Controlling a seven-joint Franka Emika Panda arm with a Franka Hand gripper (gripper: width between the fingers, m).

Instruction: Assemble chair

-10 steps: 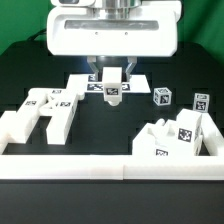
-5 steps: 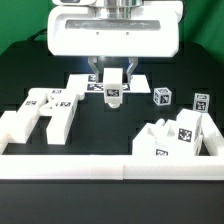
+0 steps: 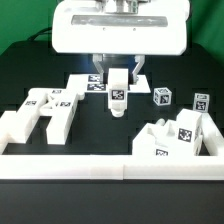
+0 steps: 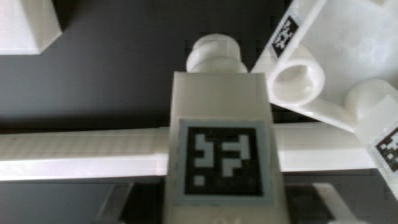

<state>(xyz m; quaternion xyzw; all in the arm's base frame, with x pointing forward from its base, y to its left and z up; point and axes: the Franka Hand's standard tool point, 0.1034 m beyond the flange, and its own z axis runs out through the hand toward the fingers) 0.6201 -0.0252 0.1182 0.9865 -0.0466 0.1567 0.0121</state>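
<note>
The claw (image 3: pixel 118 73) is partly open, clamped on a tagged white chair piece (image 3: pixel 117 95) that hangs straight below it, peg end down, over the black counter (image 3: pixel 105 128).

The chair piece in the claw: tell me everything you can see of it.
The chair piece is a chunky matte white bar, plastic by its look, with a square black-and-white tag on one face and a round peg at its lower end. It hangs upright, peg down, gripped at its upper part by the claw. Nothing else seems to touch it; the black table lies below.
</note>
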